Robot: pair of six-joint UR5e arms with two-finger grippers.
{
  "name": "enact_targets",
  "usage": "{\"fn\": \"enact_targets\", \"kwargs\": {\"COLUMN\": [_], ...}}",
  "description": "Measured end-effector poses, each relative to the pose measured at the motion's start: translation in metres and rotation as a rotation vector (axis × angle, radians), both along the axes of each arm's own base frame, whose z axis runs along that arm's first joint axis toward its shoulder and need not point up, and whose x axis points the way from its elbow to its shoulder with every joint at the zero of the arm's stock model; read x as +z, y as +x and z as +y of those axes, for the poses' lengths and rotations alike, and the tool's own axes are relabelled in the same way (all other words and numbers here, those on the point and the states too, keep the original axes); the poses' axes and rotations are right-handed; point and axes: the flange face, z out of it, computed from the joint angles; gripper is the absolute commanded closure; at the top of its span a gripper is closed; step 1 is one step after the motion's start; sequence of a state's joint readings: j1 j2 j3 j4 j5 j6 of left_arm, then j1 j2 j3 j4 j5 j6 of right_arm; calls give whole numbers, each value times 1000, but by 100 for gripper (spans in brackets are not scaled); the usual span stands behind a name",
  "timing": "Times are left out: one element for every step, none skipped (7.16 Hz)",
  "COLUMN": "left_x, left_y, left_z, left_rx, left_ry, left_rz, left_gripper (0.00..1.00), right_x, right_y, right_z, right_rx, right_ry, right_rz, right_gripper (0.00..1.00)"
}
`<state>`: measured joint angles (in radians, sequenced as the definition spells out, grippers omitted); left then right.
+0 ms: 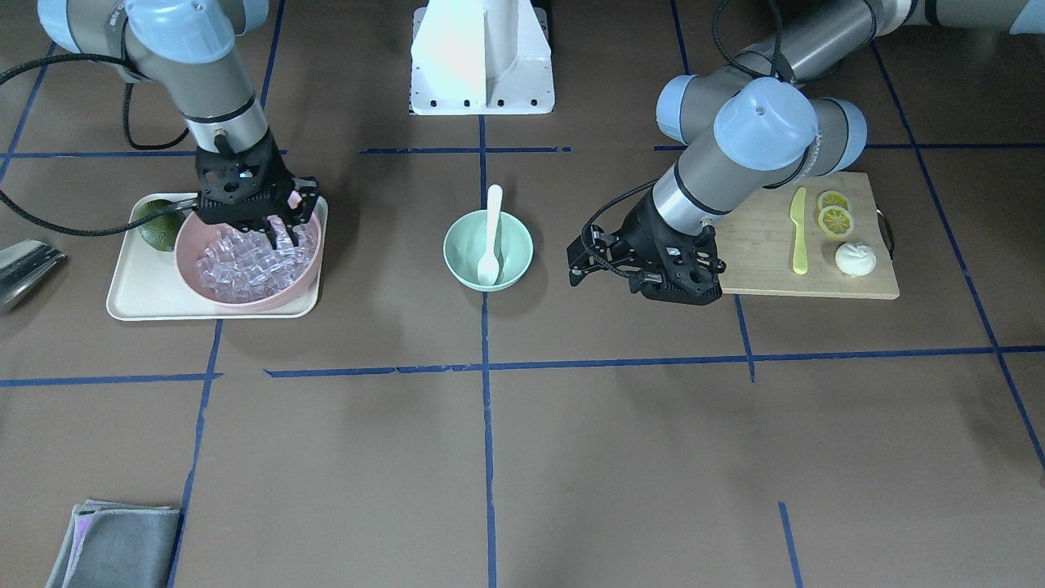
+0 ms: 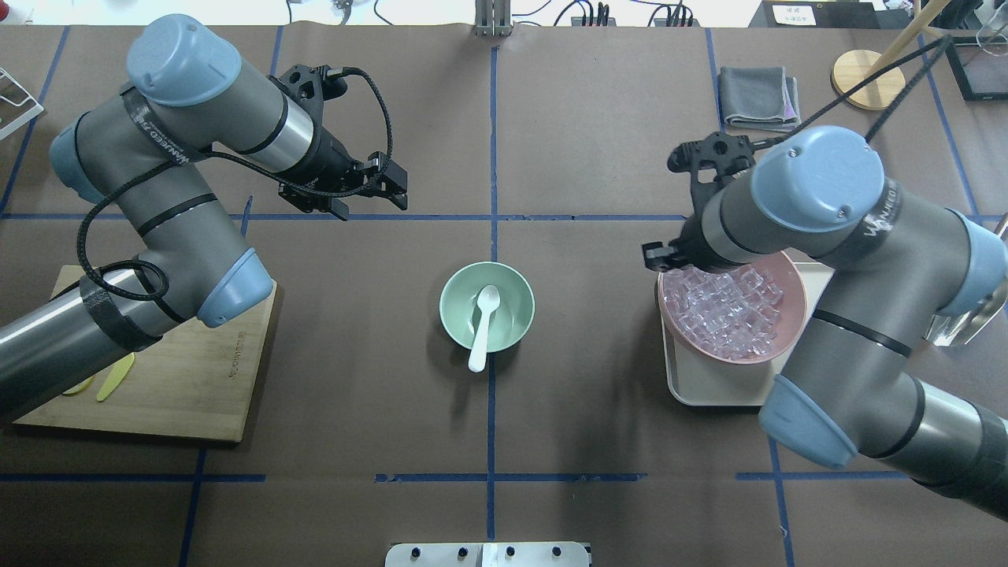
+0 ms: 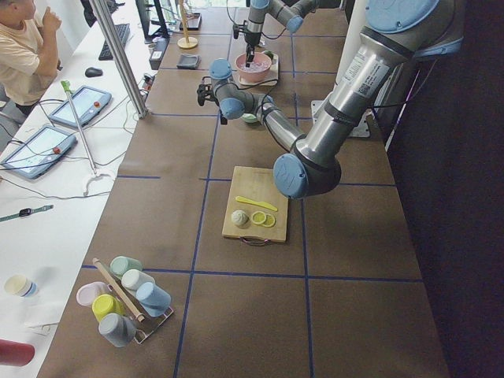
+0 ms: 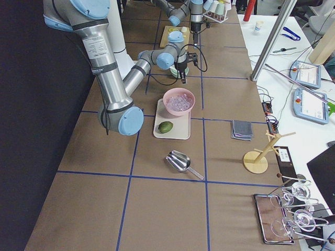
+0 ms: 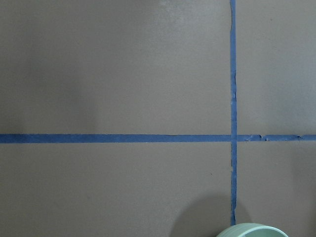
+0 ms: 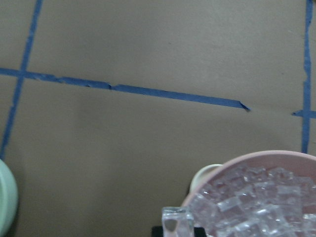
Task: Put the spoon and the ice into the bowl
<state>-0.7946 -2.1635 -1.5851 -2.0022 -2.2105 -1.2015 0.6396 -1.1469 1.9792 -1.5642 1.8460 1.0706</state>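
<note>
The white spoon (image 1: 492,233) lies in the mint-green bowl (image 1: 514,245) at the table's middle, its handle over the rim; it also shows in the overhead view (image 2: 482,323). The ice (image 1: 241,265) fills a pink bowl (image 1: 192,245) on a cream tray (image 1: 139,294). My right gripper (image 1: 277,233) hangs over the pink bowl's near edge, shut on one ice cube (image 6: 177,222) held just above the pile. My left gripper (image 1: 584,261) is open and empty, low over the table beside the green bowl, on the cutting board's side.
A wooden cutting board (image 1: 767,253) holds a yellow-green knife (image 1: 798,233), lemon slices (image 1: 834,214) and a white bun (image 1: 855,259). An avocado (image 1: 159,229) sits on the tray. A metal scoop (image 1: 24,265) and a grey cloth (image 1: 114,543) lie further out.
</note>
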Motion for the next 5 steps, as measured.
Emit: {"fn": "enact_targets", "kwargs": {"left_x": [2, 3, 0, 0, 3], "left_y": [-4, -8, -13, -18, -20], "left_z": [3, 6, 9, 10, 11], "left_rx": [0, -1, -4, -7, -8], "left_ry": [1, 6, 14, 20, 23], "left_rz": [1, 6, 13, 19, 22], "left_gripper": [5, 5, 5, 5, 5], "right_x": [-15, -22, -25, -29, -38], "right_y": [-22, -54, -90, -118, -134], "right_z": [7, 15, 20, 23, 25], "right_rx": [24, 35, 44, 48, 52], "right_ry": [-47, -90, -129, -157, -171], "right_rz": [-41, -81, -132, -176, -206], "right_gripper": [100, 99, 99, 99, 96]}}
